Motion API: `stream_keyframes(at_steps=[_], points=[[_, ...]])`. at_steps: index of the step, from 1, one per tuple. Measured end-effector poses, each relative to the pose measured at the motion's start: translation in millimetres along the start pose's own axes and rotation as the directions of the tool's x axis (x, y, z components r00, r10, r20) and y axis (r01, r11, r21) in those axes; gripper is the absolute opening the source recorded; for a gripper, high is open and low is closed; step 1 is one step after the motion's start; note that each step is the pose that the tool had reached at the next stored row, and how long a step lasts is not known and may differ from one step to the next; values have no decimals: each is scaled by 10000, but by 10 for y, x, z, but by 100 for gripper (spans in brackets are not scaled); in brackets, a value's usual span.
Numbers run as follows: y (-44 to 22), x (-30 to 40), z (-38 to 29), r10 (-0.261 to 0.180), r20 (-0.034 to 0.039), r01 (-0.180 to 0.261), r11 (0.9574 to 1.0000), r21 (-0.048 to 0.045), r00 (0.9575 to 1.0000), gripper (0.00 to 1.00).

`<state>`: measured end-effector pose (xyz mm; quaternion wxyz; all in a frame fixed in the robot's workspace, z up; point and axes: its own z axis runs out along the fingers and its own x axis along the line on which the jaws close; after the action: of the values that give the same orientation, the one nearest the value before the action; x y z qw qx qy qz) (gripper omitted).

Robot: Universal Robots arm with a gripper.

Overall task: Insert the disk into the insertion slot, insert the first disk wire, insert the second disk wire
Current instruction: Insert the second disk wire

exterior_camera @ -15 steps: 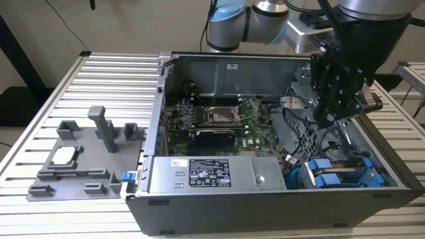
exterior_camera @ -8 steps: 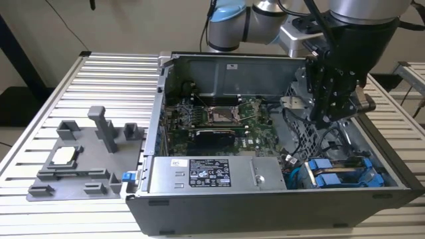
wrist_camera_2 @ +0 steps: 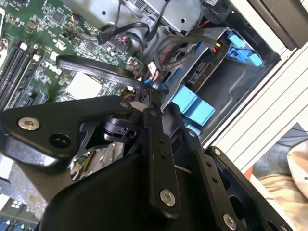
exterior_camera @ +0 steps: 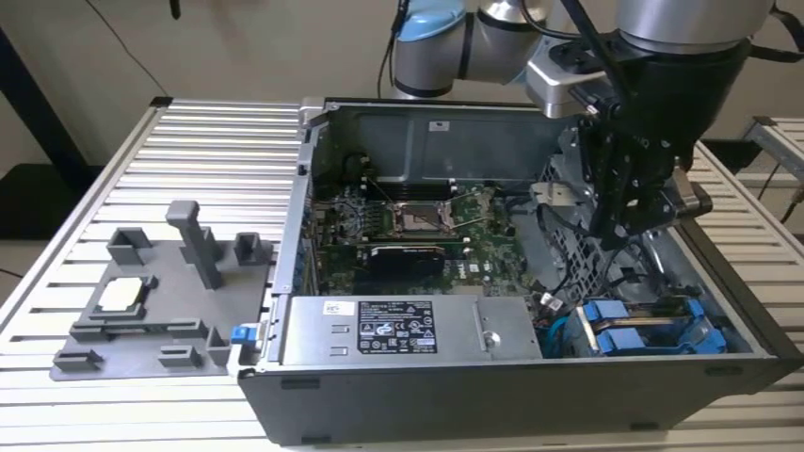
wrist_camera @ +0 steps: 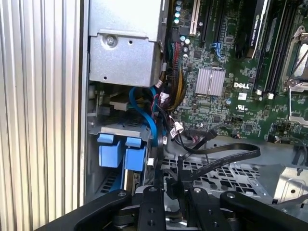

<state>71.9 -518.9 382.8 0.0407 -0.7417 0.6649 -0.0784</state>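
The disk's bright blue carrier [exterior_camera: 641,334] sits inside the insertion slot [wrist_camera: 115,129] of the grey drive cage, at the case's front corner on the exterior view's right. Its blue tabs [wrist_camera: 120,153] face outward, and the silver body is mostly hidden. My gripper [exterior_camera: 613,237] hangs inside the open case above the cage. In both wrist views its black fingers [wrist_camera: 154,204] stand close together around the end of a flat black disk wire [wrist_camera: 226,156]. That wire loops away over the motherboard [wrist_camera_2: 96,67]. The gripper's tips [wrist_camera_2: 150,98] are a short way from the blue carrier [wrist_camera_2: 192,103].
A grey power-supply box [exterior_camera: 390,330] lies along the case front. The green motherboard [exterior_camera: 415,226] fills the case floor. A bundle of coloured wires [wrist_camera: 175,82] and a blue cable [wrist_camera: 147,115] crowd the space beside the cage. A grey fixture [exterior_camera: 151,301] rests on the slatted table.
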Motion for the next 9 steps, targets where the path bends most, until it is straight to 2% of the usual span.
stream_keyframes(at_steps=[2,9], points=[[1,-1,8,4,4,-4,10000,29,10000,27],[2,0,10,2,-18,-2,10000,28,10000,27]])
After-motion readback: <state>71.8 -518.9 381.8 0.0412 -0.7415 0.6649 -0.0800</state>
